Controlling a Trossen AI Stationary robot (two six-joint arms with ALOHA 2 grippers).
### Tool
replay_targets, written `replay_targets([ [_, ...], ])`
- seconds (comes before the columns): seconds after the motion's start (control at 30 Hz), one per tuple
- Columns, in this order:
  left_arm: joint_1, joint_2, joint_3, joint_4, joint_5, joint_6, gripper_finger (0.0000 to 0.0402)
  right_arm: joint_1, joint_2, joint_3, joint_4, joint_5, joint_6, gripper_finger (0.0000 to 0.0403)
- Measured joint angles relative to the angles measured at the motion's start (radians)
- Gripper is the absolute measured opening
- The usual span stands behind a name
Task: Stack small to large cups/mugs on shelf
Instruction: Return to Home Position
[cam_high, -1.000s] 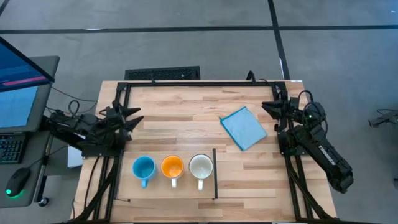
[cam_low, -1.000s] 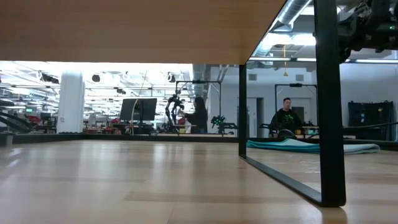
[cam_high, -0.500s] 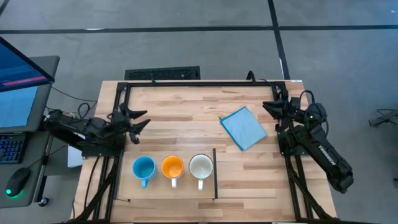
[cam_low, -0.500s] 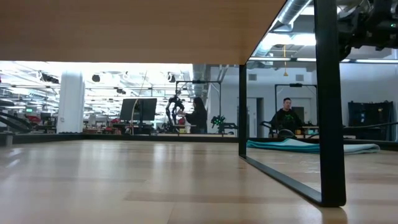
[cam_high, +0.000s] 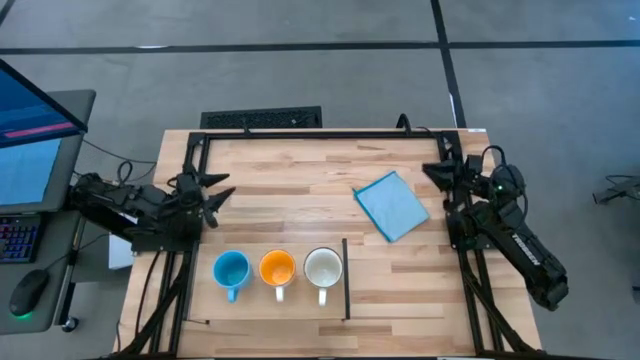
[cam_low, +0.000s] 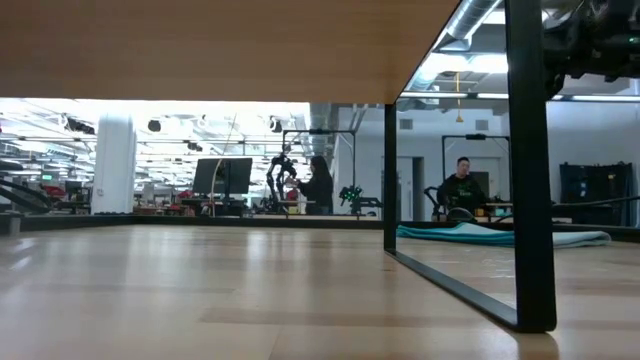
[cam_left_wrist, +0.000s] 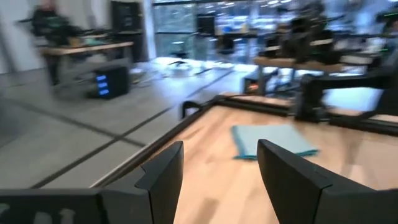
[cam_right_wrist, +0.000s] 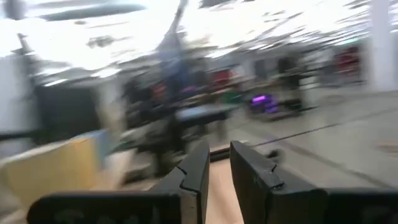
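Three mugs stand upright in a row on the shelf, a raised wooden board on black metal legs. The row runs light blue, orange, white, with the handles toward the near edge. My left gripper hovers open at the table's left edge, just beyond the blue mug, pointing level across the table. My right gripper waits at the right edge, its fingers a narrow gap apart with nothing between them. Neither touches a mug.
A flat light-blue cloth lies on the wood right of centre, near my right gripper. A black metal frame runs around the table; two posts of the shelf's legs show in the low view. People stand in the room beyond.
My left gripper has swung a little toward the table's right, then come back toward the left edge, staying level and open. The mugs and the cloth lie as before.
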Motion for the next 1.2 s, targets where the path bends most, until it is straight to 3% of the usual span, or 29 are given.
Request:
replay_targets([
  [0.17, 0.000, 0.000, 0.000, -0.071, -0.089, -0.040, 0.0197, 0.000, 0.000, 0.000, -0.062, 0.251, -0.096, 0.0086],
  [0.43, 0.000, -0.048, -0.003, -0.148, -0.167, -0.085, 0.0197, 0.000, 0.000, 0.000, -0.079, 0.218, -0.146, 0.0086],
  [0.67, 0.003, -0.117, -0.004, -0.220, -0.346, -0.137, 0.0197, 0.000, 0.000, 0.000, -0.079, 0.217, -0.153, 0.0086],
  [0.87, 0.051, -0.135, -0.004, -0.198, -0.241, -0.093, 0.0197, 0.000, 0.000, 0.000, -0.090, 0.218, -0.175, 0.0086],
  [1.03, 0.147, -0.127, -0.102, 0.021, -0.242, 0.033, 0.0197, 0.000, 0.000, 0.000, -0.095, 0.218, -0.175, 0.0086],
  [1.2, 0.347, -0.127, -0.238, 0.300, -0.181, 0.163, 0.0197, 0.000, 0.000, 0.000, -0.095, 0.218, -0.174, 0.0086],
])
